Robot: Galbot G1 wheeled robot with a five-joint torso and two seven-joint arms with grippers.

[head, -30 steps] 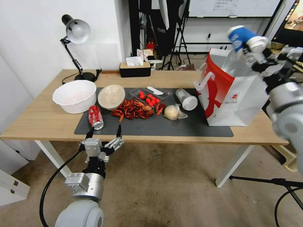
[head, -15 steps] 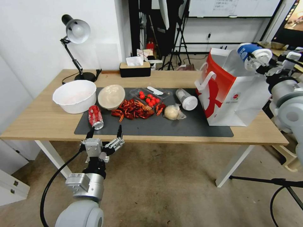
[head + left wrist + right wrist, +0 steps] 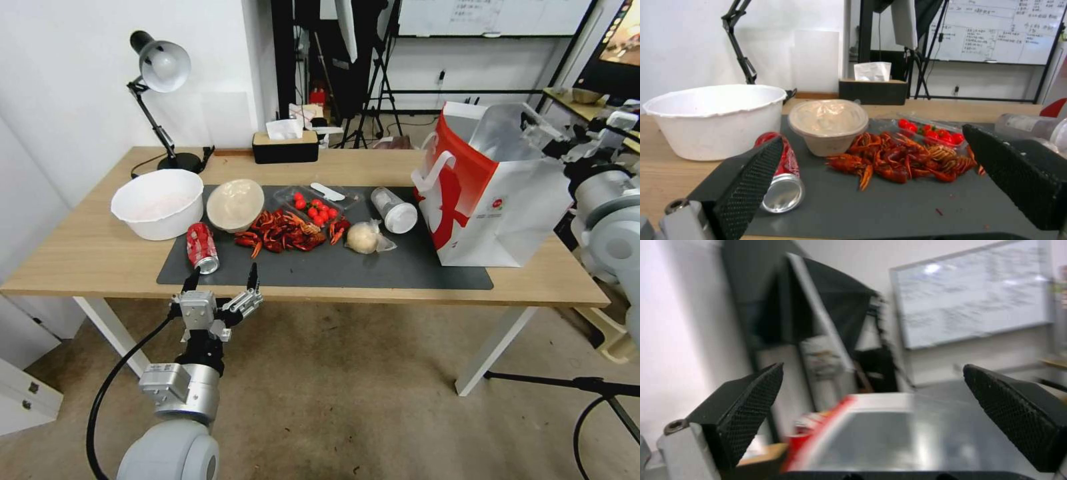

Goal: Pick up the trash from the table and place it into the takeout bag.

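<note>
At about seven o'clock in the head view, the left gripper (image 3: 221, 279) is held just off the near edge of the table (image 3: 80, 257), its fingers spread and empty. Just beyond it the red soda can (image 3: 201, 247) lies on its side on the dark mat (image 3: 373, 270), and the beige round bowl (image 3: 235, 204) sits upright at the mat's far edge at eleven o'clock. A heap of red crayfish shells (image 3: 287, 231) and a tray of cherry tomatoes (image 3: 316, 207) sit near the centre, followed by the beige wad (image 3: 364, 237) and the clear lidded cup (image 3: 393, 209) on its side. At two o'clock stands the takeout bag (image 3: 497, 200); a small red logo is seen on its white face, but nothing legible. At its far rim the right gripper (image 3: 547, 133) is held with fingers parted, nothing between them. For a clean release, the gripper is best lifted straight up, clear of the rim and handles, so the bag is not tipped.
</note>
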